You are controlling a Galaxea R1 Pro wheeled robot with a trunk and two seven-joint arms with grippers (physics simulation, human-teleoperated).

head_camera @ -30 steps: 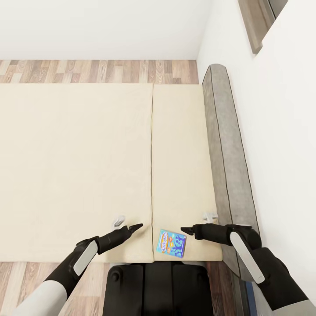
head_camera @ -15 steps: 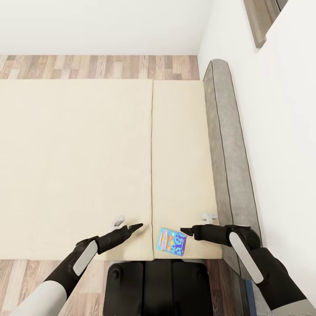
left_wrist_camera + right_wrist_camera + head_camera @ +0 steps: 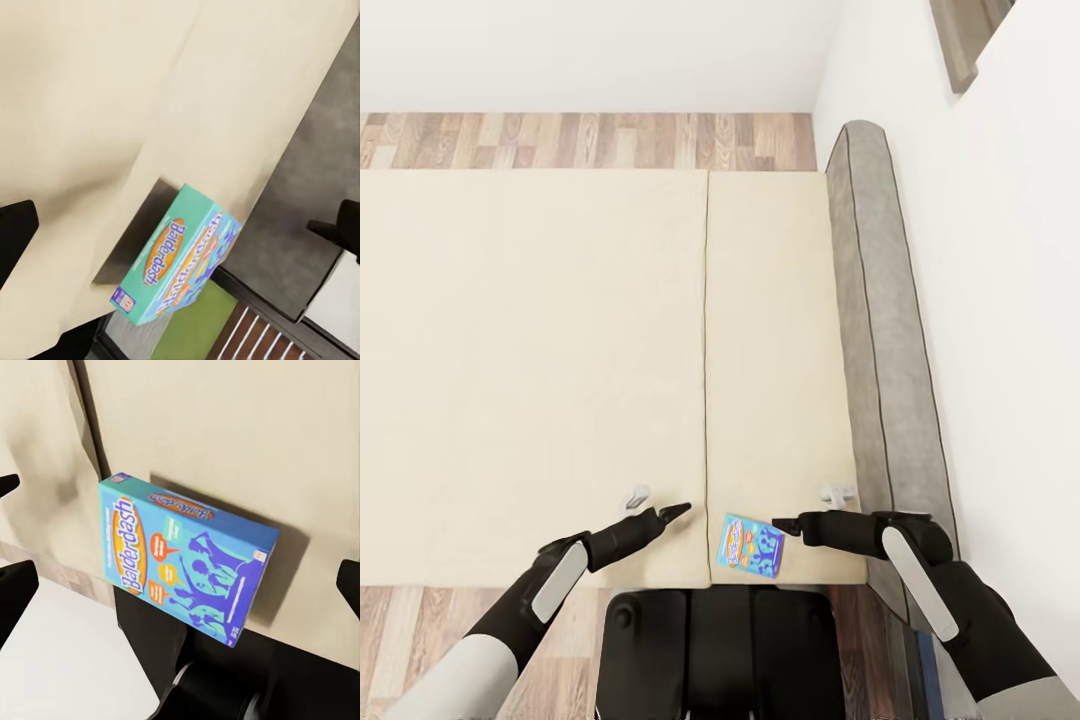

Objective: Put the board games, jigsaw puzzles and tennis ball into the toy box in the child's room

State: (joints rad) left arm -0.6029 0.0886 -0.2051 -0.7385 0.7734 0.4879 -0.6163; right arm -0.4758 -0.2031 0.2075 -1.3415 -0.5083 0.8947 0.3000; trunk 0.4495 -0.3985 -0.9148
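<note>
Board game: a blue box (image 3: 751,547) printed "Balderdash" is lying flat on the beige mattress (image 3: 540,340), right at its near edge, between the two grippers; it is also showing in the left wrist view (image 3: 176,262) and the right wrist view (image 3: 180,562).
Left gripper: (image 3: 678,512) is hovering over the mattress at about 9 o'clock from the box, close beside it but touching nothing and holding nothing; from the head view its fingers are appearing nearly together at a point, yet how far they are parted I cannot tell.
Right gripper: (image 3: 780,524) is pointing at the box from about 2 o'clock, near it and apart from it, holding nothing; its dark fingertips (image 3: 15,585) are sitting at opposite borders of the wrist view, so the fingers are standing wide apart.
Headboard: the grey padded panel (image 3: 885,330) is running along the white wall at 3 o'clock of the mattress.
Floor: wood planks (image 3: 590,140) are showing beyond the far side of the bed.
</note>
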